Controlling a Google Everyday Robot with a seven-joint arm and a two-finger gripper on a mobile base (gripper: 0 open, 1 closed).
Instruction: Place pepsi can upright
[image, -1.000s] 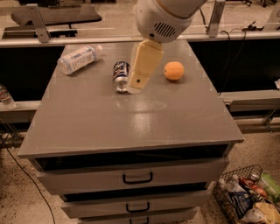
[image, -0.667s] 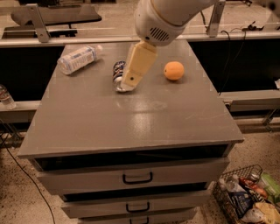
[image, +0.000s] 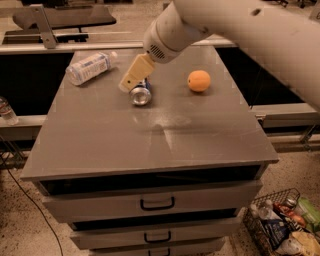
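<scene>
The pepsi can lies on its side on the grey cabinet top, toward the back and left of centre, with a silver end facing the camera. Its dark-blue body is mostly hidden behind that end and the gripper. My gripper, a tan piece at the end of the white arm, points down and to the left. It is right above the can's far left side, and its tip is at the can's upper left edge. I cannot tell whether it touches the can.
A clear plastic water bottle lies at the back left of the top. An orange fruit sits at the back right. Drawers are below the top. A wire basket of packages stands on the floor at lower right.
The gripper has moved left and a little farther back, from the can's right side to its upper left edge. The can, bottle and orange have stayed in place.
</scene>
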